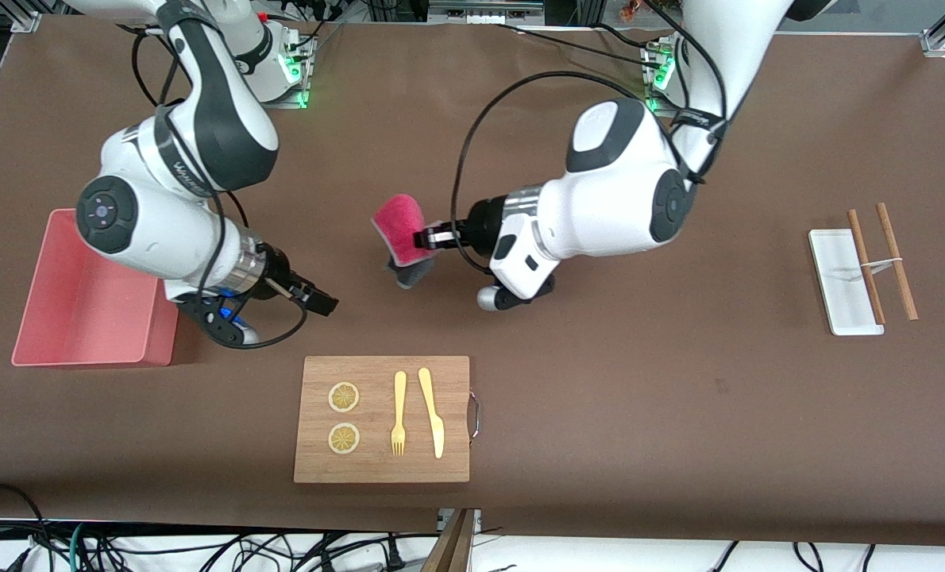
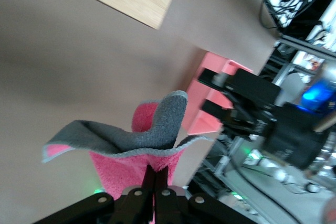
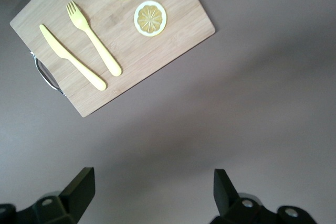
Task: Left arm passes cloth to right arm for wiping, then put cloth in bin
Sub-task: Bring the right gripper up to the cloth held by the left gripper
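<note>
Pink-and-grey cloth (image 1: 402, 231) aloft over mid-table, draped; salmon bin (image 1: 91, 302) at right arm's end.

Our left gripper (image 1: 423, 237) hangs over the table's middle, fingers clamped on the cloth (image 1: 403, 228). Our right gripper (image 1: 323, 300), fingers spread wide, is in motion between the bin (image 1: 59, 318) and the cloth.

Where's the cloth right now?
The cloth hangs in the air at mid-table, pinched in the left gripper, over bare table above the wooden board. The open right gripper is in motion between the bin and the cloth.
</note>
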